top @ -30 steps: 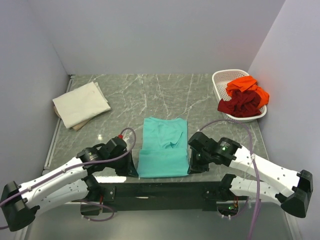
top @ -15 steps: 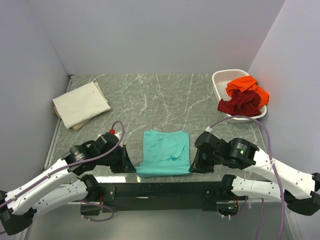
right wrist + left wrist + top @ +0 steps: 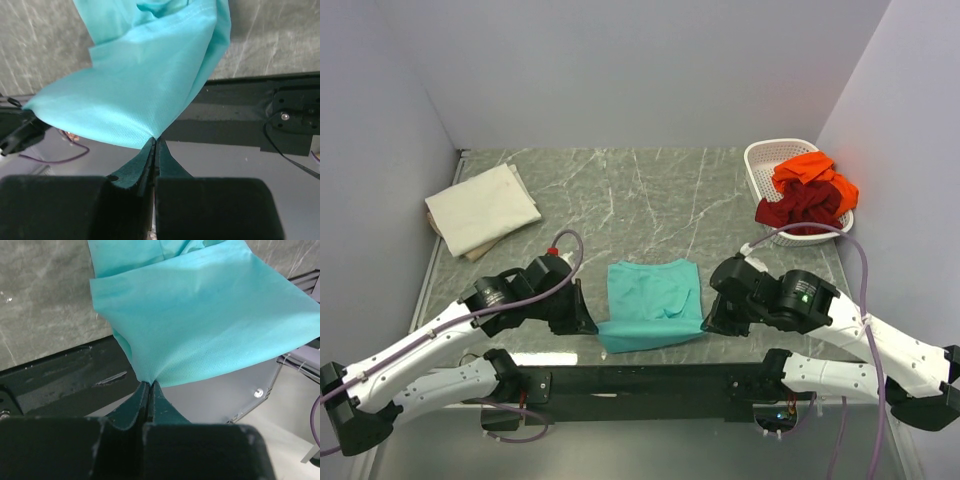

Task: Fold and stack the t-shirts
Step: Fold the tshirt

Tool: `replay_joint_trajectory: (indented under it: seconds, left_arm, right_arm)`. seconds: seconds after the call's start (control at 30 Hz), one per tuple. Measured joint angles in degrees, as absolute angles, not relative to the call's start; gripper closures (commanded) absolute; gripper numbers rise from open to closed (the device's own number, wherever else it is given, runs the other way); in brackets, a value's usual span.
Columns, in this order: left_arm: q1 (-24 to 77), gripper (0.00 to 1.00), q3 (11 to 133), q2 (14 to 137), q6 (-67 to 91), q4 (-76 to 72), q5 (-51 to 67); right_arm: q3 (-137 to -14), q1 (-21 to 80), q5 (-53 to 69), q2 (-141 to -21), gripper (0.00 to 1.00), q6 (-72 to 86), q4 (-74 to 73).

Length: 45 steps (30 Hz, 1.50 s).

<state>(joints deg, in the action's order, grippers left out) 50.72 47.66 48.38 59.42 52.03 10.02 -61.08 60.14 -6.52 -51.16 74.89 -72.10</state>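
bare marble table [image 3: 640,195] lies beyond the teal shirt [image 3: 650,300], between cream shirt [image 3: 480,208] left and basket [image 3: 751,168] right.

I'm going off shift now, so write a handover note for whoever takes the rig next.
Left end effector: shut on the near left corner of the teal t-shirt.
Right end effector: shut on its near right corner.
That edge is lifted; the rest lies on the table.
Done: cream t-shirt folded, far left.
Left: finish folding the teal one and stack it; orange t-shirt and dark red t-shirt sit crumpled in the basket.
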Motion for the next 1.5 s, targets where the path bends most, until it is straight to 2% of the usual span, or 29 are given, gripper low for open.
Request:
replay_joint_trajectory:
  seconds: [0.37, 0.93, 1.23, 1.5]
  left_arm:
    - [49.52, 1.0, 48.14, 51.11, 57.36, 48.42, 9.61]
    - [36.62, 1.0, 48.29, 55.88, 49.1, 43.0, 16.51]
    - [31.33, 1.0, 48.29, 62.96, 44.58, 38.79, 21.43]
    - [26.74, 1.0, 49.54, 73.25, 40.32, 34.35, 24.8]
  right_arm:
    - [-62.37, 51.77, -7.84, -52.51, 1.0, 69.63, -71.31]
    - [-67.94, 42.68, -7.22, -60.53, 1.0, 59.4, -67.44]
    - [-69.38, 36.03, -5.26, -65.45, 1.0, 53.21, -63.61]
    - [-69.95, 31.64, -3.79, -74.41, 1.0, 46.94, -58.83]
